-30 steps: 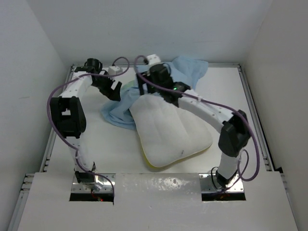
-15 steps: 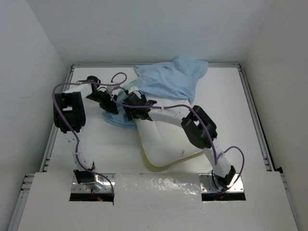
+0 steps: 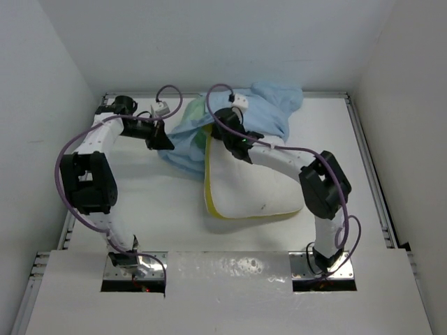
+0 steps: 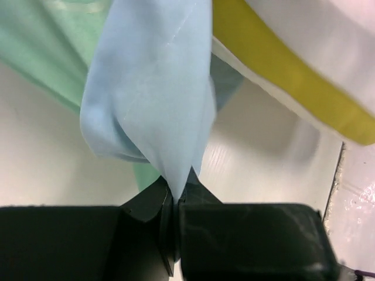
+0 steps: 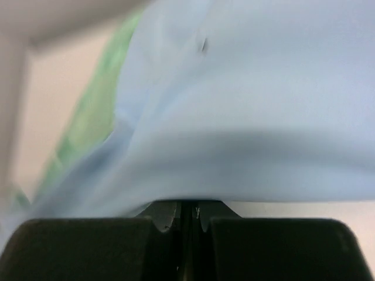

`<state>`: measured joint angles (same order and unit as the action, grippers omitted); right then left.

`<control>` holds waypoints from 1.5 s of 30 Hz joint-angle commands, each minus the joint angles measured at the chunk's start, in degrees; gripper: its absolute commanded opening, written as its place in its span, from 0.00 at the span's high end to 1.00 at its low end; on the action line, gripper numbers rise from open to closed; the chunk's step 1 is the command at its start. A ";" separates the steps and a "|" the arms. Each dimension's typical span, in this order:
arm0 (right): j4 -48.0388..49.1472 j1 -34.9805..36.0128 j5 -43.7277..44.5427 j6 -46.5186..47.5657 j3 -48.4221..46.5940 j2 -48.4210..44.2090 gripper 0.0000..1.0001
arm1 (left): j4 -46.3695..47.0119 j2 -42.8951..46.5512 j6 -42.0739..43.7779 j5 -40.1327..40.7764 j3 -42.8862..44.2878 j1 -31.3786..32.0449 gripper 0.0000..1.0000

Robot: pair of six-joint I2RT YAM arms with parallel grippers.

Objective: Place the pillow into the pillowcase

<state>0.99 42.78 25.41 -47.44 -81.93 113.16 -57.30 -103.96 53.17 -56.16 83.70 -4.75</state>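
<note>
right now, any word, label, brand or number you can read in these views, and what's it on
No readable text in any view.
pillowcase: plain blue and green fabric, no label showing.
pillow: white with a yellow edge and a small dark speck, no lettering.
white blocks on the arm cables: too small to tell whether they carry any marking.

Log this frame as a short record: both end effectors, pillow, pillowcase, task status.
left end effector: shut, pinching a fold of the pillowcase
right end effector: shut on pillowcase fabric
pillow: lying on the table, yellow piping showing, far end at the pillowcase
pillowcase: bunched at the far side, light blue outward, green face showing between the two grips
task status: pillow mostly outside the pillowcase
</note>
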 commanded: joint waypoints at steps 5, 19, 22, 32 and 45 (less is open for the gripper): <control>23.88 -3.85 23.26 -11.78 -6.40 -3.22 1.00 | -18.18 -1.25 13.88 -11.51 5.86 6.23 1.00; 7.10 -6.57 34.81 -15.90 -41.31 22.37 1.00 | -18.38 6.14 3.18 -29.18 11.39 21.37 1.00; 8.66 -8.24 24.37 -14.55 -32.70 19.39 0.98 | -18.38 6.49 0.28 -28.92 10.61 20.14 1.00; 3.27 -8.77 -14.67 9.46 -12.85 -1.41 0.01 | -18.37 5.96 -4.56 -8.89 7.79 12.24 0.44; -15.07 -20.79 -22.92 26.72 7.82 -23.95 0.27 | 13.32 -2.19 -18.53 16.36 30.11 17.39 0.31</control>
<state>-11.42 28.29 5.48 -22.65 -79.20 89.43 -63.00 -101.54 45.08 -52.25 112.71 7.79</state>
